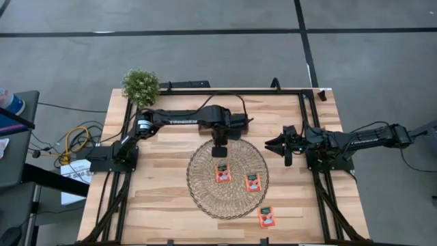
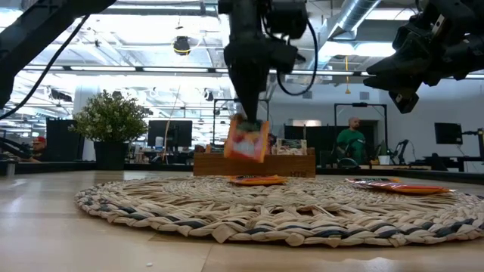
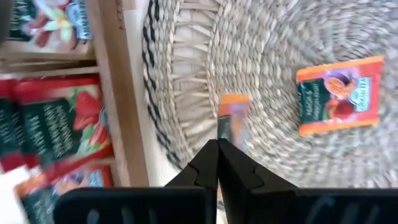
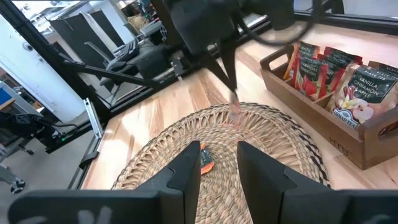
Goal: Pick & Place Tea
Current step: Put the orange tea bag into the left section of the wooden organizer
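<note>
Wooden tray point(image 4: 348, 124): upright tea sachets point(image 4: 323, 68) fill its compartments.
Woven mat point(image 1: 205, 198): two sachets flat.
Left gripper point(image 2: 246, 121): fingers clamped on one tea sachet point(image 2: 246, 143) above mat.
Right gripper point(image 4: 217, 163): fingers apart, empty.

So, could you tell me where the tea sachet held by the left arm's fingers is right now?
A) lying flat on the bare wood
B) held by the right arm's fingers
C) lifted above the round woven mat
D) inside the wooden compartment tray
C: in the low view the left gripper pinches the red-orange square tea sachet, which hangs clear above the round woven straw mat.
</note>
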Motion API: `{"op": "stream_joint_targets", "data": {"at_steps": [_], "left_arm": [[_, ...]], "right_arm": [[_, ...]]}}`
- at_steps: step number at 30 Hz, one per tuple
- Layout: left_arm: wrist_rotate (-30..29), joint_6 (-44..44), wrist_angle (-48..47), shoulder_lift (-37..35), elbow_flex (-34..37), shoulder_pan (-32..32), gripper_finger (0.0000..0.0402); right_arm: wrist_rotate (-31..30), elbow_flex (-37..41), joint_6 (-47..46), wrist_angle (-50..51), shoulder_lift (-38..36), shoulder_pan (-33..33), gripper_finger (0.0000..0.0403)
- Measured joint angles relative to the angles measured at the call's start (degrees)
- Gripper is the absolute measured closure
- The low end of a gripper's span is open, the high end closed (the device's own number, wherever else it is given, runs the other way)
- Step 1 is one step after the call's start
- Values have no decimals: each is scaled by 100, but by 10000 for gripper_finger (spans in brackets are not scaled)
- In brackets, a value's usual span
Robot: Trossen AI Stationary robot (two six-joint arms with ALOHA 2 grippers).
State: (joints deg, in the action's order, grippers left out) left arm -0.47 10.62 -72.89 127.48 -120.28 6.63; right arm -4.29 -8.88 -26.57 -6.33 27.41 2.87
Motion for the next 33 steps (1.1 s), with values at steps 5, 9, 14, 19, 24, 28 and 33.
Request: {"op": "stream_joint_targets", "data": {"at_steps": [5, 9, 14, 19, 24, 28, 33], "left_arm": [[0, -92, -813, -2, -633, -37, 401], [-174, -98, -1451, -2, -1055, -41, 401], [-432, -97, -1695, -52, -1282, 133, 401], [-495, -83, -1689, -187, -1286, 472, 401], [-502, 36, -1529, -301, -1284, 877, 401], [-498, 161, -1324, -310, -1284, 1199, 401], [-256, 237, -1065, -310, -1280, 1526, 401]], "right_arm": [[0, 0, 0, 2, -1, 0, 305], [0, 0, 0, 2, 1, 0, 305], [0, 0, 0, 2, -1, 0, 305], [0, 0, 0, 9, -1, 0, 305], [0, 0, 0, 11, -1, 0, 305], [-2, 0, 0, 16, 1, 0, 305], [-2, 0, 0, 35, -1, 0, 305]]}}
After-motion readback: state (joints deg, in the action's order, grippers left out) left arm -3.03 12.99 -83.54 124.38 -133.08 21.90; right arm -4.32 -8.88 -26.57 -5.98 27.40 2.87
